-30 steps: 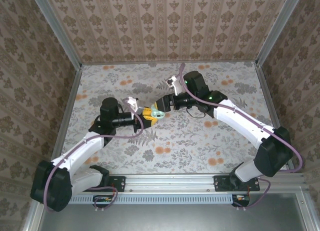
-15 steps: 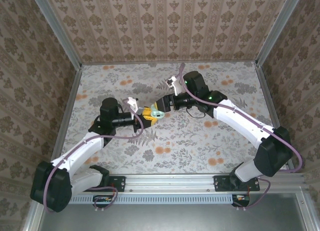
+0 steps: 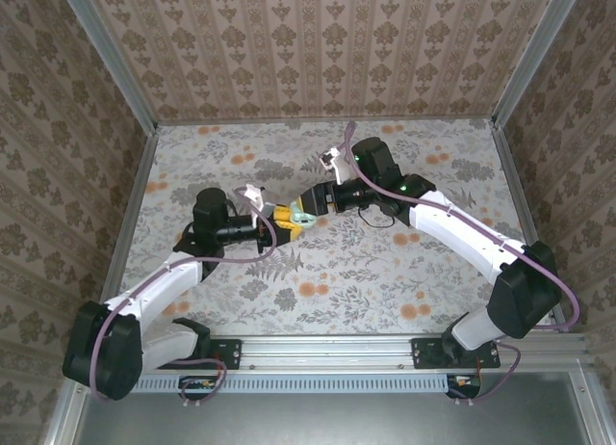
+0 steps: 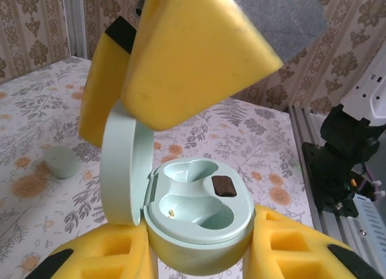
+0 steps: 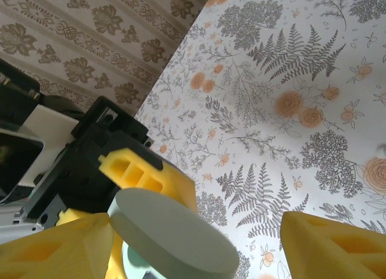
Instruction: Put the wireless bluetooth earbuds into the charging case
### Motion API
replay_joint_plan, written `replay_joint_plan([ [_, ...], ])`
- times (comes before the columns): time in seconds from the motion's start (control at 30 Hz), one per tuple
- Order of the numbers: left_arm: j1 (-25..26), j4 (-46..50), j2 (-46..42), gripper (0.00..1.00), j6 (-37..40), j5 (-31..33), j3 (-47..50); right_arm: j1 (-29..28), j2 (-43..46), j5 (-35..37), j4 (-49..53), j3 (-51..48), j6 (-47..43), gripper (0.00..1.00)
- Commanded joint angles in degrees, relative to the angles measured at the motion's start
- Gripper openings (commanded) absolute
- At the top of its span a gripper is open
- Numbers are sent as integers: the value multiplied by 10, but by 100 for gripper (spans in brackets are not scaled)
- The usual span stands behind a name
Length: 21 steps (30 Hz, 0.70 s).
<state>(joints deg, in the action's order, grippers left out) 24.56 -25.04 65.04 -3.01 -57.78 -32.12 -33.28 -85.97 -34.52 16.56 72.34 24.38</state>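
My left gripper (image 4: 199, 255) is shut on the pale mint charging case (image 4: 199, 215), its yellow foam fingers (image 4: 301, 252) pressing both sides of the base. The lid (image 4: 120, 164) stands open to the left, and both wells are empty. One yellow finger of the right gripper (image 4: 193, 55) rests against the lid's top edge. In the right wrist view my right gripper (image 5: 196, 243) is open and wide, the lid (image 5: 175, 234) lying beside its left finger (image 5: 54, 249). A small pale green earbud (image 4: 60, 162) lies on the table. From above, both grippers meet at the case (image 3: 303, 217) at mid-table.
Patterned walls (image 3: 318, 50) close the table in on three sides. A metal rail (image 4: 301, 134) and a black arm mount (image 4: 350, 152) stand to the right in the left wrist view. A thin black cable (image 3: 380, 221) hangs in a loop from the right arm.
The right gripper has barely moved. The left gripper keeps holding the case in nearly the same place.
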Motion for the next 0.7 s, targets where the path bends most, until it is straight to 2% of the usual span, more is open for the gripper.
replay_joint_plan([
  [0.0,-11,-77,4,0,-41,-43,-5,4,8,25,37,10,7,74],
  [0.27,-29,-110,28,0,-100,-54,-3,4,9,14,40,23,21,74],
  [0.67,-50,-133,52,0,-145,-66,-6,6,26,24,57,45,52,74],
])
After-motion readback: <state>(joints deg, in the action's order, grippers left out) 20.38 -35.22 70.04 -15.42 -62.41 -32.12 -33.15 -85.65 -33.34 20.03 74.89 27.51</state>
